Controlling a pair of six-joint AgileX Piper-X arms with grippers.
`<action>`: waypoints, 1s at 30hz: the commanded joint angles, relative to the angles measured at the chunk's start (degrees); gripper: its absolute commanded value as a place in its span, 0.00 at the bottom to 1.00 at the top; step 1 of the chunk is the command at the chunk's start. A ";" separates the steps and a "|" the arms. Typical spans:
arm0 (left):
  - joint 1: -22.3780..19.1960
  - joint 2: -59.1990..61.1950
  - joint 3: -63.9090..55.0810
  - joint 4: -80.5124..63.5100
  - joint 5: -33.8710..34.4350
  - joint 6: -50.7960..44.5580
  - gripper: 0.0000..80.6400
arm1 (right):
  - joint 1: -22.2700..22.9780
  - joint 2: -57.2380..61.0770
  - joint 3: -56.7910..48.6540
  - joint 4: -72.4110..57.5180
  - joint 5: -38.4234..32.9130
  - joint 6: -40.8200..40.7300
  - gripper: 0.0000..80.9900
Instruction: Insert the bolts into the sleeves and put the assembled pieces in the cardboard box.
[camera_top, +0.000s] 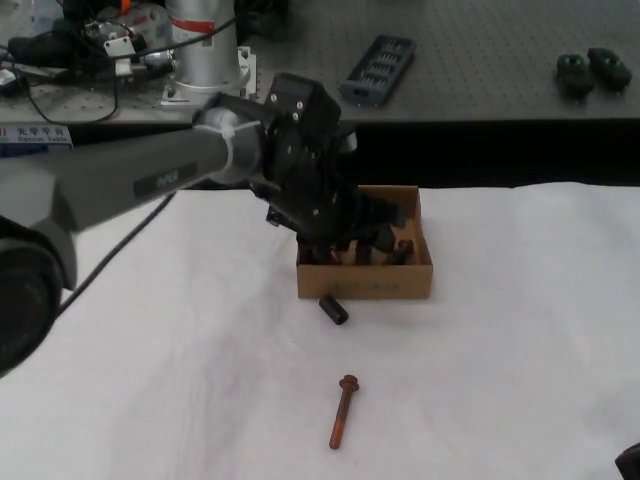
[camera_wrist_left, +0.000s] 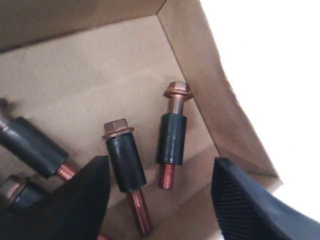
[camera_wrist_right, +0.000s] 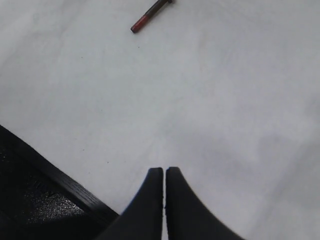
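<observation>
- Bolts in sleeves (camera_wrist_left: 171, 137) lie inside the cardboard box (camera_top: 370, 282), beneath the left hand (camera_wrist_left: 159, 200), whose fingers are spread apart.
- Right hand (camera_wrist_right: 164, 172), closed on nothing, hovers over the white counter (camera_top: 500, 350).
- Near the box lie a loose bolt (camera_top: 344, 411) and a sleeve (camera_top: 333, 310).

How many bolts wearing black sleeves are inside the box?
4 assembled pieces lie in the cardboard box: one beside its side wall, one next to that, one farther along, one partly behind the left tool. More may hide under the tool.
</observation>
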 joint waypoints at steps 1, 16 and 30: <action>0.16 -5.73 -0.52 4.73 -2.12 5.52 0.52 | -0.34 -0.51 -0.35 0.71 -0.21 -0.31 0.02; -0.31 -31.38 20.58 14.53 -0.52 13.45 0.52 | -0.34 -5.33 -0.35 -0.18 7.20 3.36 0.02; -2.39 -75.84 66.06 -8.08 -0.22 0.65 0.52 | -0.34 -17.13 7.06 -11.58 9.76 10.36 0.02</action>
